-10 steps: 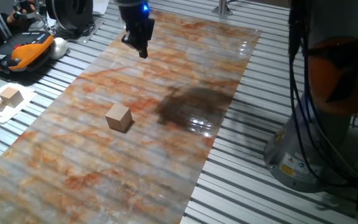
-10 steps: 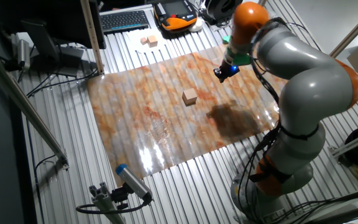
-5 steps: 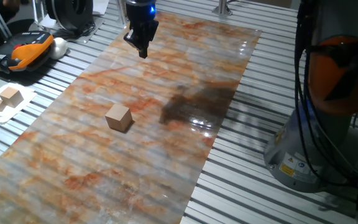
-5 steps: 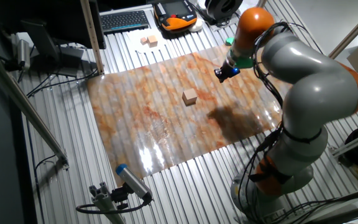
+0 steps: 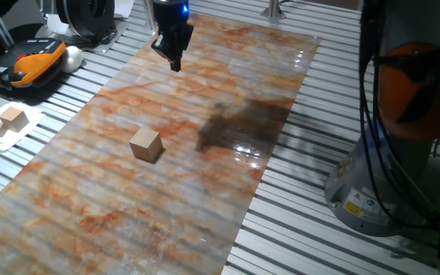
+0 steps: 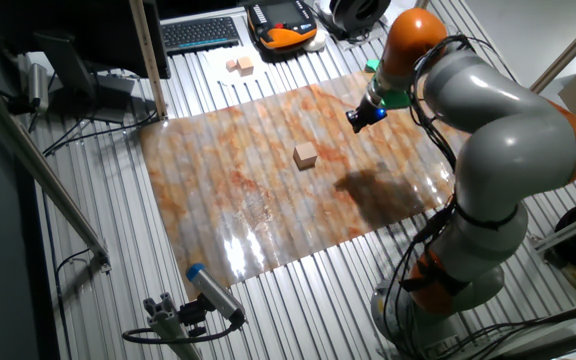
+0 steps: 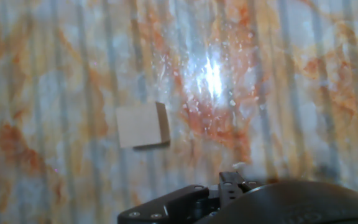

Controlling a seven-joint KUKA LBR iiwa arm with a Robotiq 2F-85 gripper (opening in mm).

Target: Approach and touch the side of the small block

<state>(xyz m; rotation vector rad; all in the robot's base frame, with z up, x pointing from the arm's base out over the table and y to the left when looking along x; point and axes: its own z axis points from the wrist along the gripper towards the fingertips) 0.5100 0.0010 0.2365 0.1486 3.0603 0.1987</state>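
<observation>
The small block (image 5: 146, 143) is a plain light tan wooden cube that sits alone on the marbled orange-grey mat (image 5: 205, 191). It also shows in the other fixed view (image 6: 306, 155) and in the hand view (image 7: 143, 125). My gripper (image 5: 176, 64) hangs above the far end of the mat, well away from the block and not touching it. Its dark fingers look pressed together with nothing between them. In the other fixed view the gripper (image 6: 356, 120) is to the right of the block. The hand view shows only the black gripper body along its lower edge.
A pair of tan blocks (image 5: 10, 120) lies on white paper left of the mat; it also shows in the other fixed view (image 6: 238, 65). An orange-black device (image 5: 29, 61) and a keyboard (image 6: 203, 32) lie beyond. The robot base (image 5: 403, 176) stands to the right.
The arm has shifted slightly and the gripper has turned a little above the far end of the mat. The block has not moved.
</observation>
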